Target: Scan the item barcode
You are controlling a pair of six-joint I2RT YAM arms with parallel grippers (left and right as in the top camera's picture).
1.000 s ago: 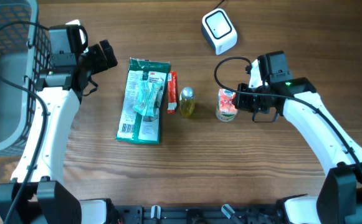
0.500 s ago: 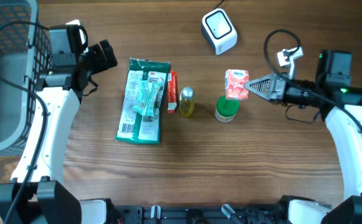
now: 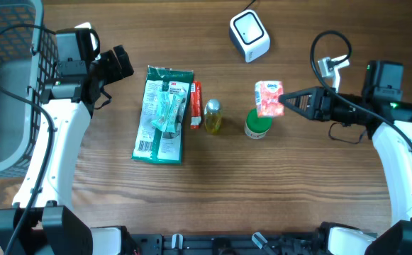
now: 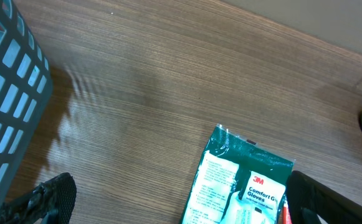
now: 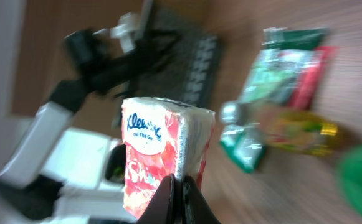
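The worktop [image 3: 213,191] lies bare along its near strip. A grey basket [image 3: 0,168] sits at the left edge, and its mesh wall also shows in the left wrist view. The glove pack [image 3: 163,115] lies flat mid-left. Its 3M print reads in the left wrist view, where the left tool [image 3: 118,64] is spread wide, holding nothing. The white scanner [image 3: 249,35] stands near the far edge. The tissue pack [image 3: 269,98] is held up above a green-lidded tub [image 3: 257,126], with the right tool [image 3: 285,103] pinched shut on its edge. The right wrist view shows its Kleenex print. A yellow bottle [image 3: 213,117] stands just beside a red stick [image 3: 196,105] against the glove pack.
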